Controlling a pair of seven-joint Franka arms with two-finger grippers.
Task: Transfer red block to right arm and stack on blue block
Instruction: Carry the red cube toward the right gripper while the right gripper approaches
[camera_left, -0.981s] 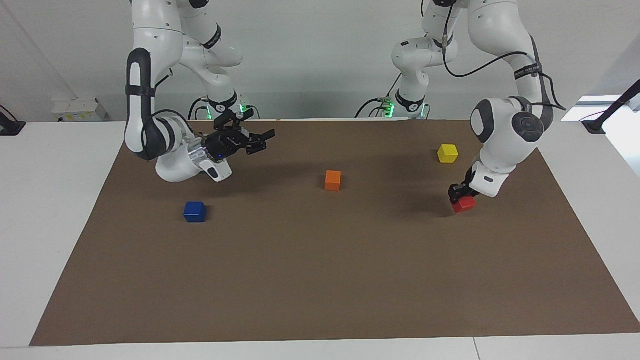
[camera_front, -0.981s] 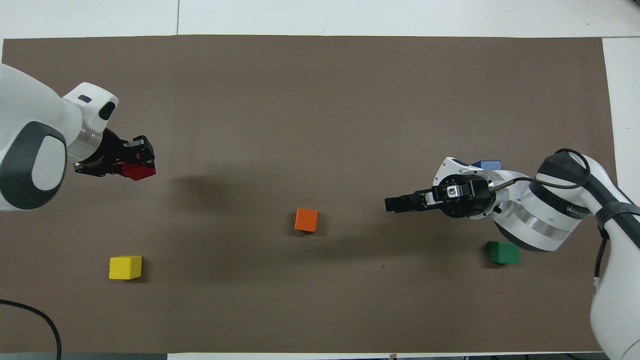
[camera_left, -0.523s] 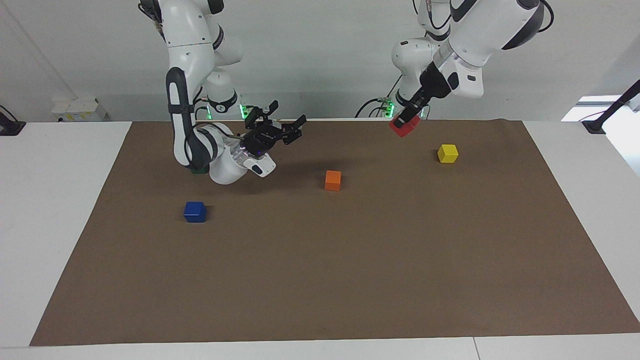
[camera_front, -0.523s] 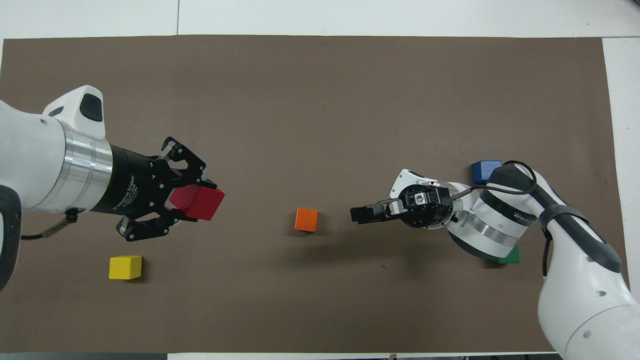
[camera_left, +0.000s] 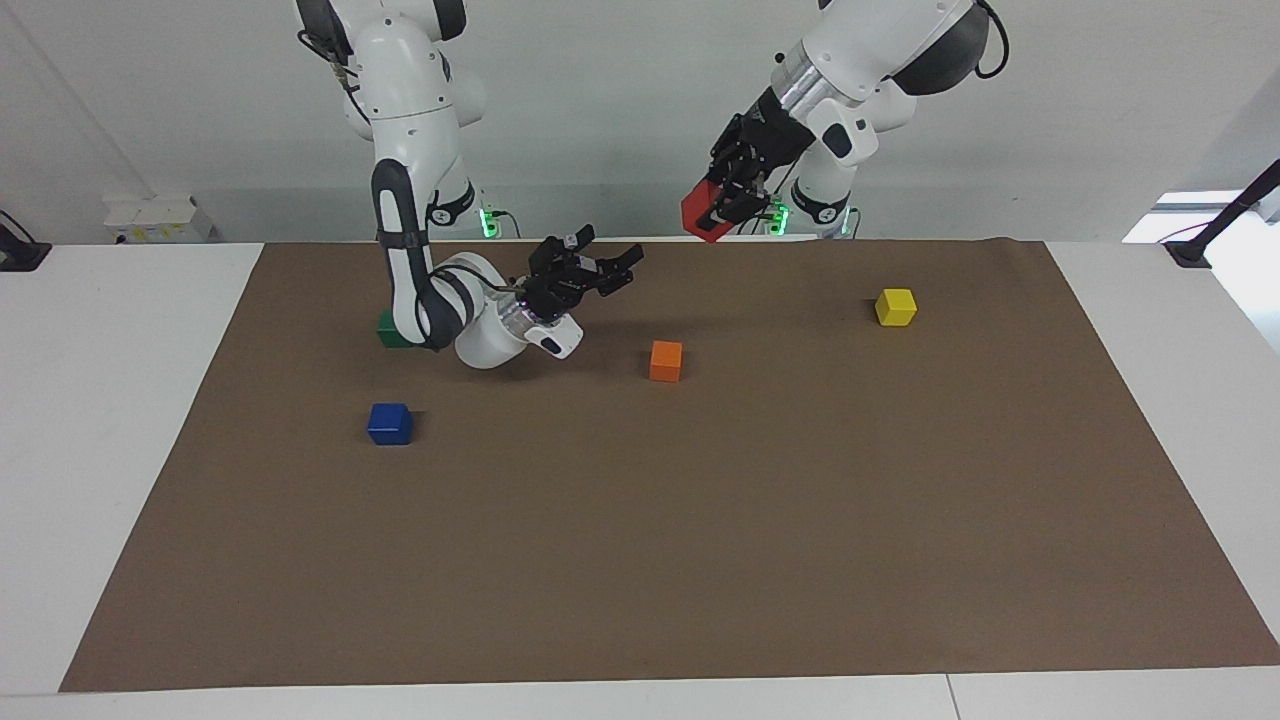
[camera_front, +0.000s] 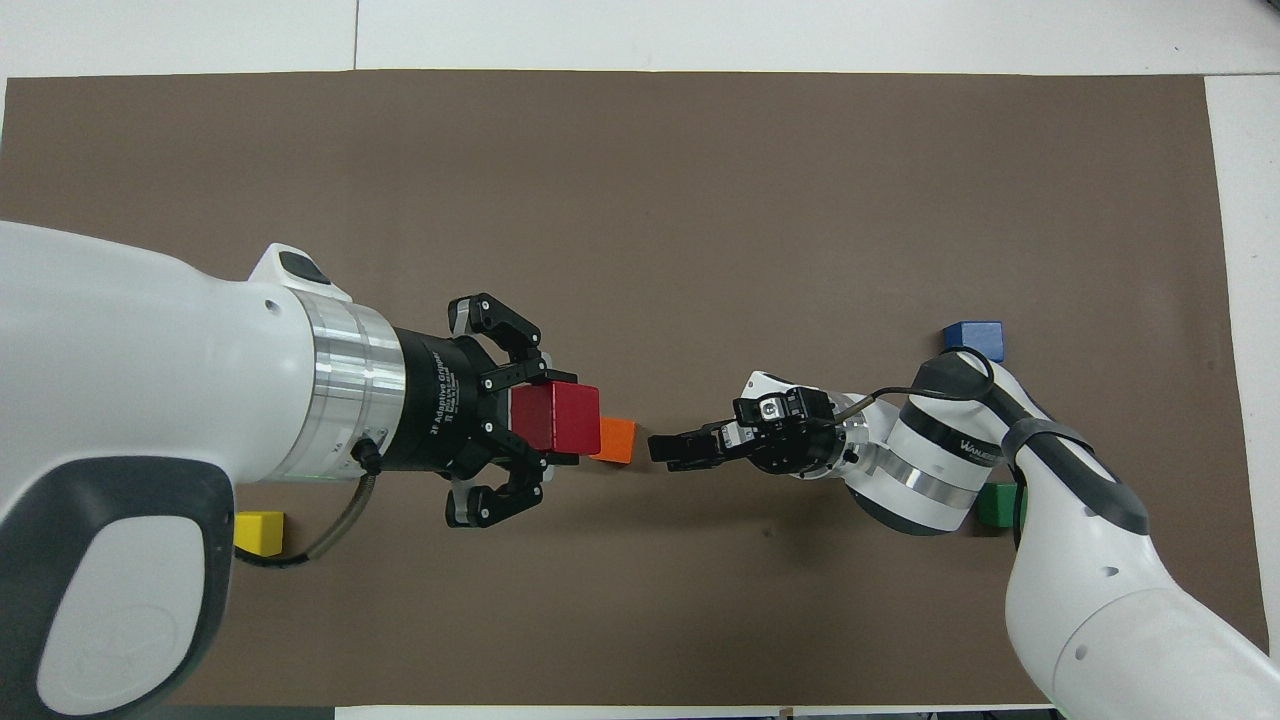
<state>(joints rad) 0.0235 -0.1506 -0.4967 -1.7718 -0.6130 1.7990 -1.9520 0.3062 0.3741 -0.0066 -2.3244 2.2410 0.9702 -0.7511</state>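
One green block (camera_left: 392, 328) sits half hidden by the right arm (camera_left: 420, 240).

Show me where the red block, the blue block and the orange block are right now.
red block (camera_front: 556, 417): overhead view, on its top face, held in the left end effector.
blue block (camera_left: 390, 423): facing view, on its front face.
orange block (camera_left: 666, 361): facing view, on its front face.

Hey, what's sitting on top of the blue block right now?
Nothing: the blue block has a bare top. The red block is in the left gripper, held up in the air.
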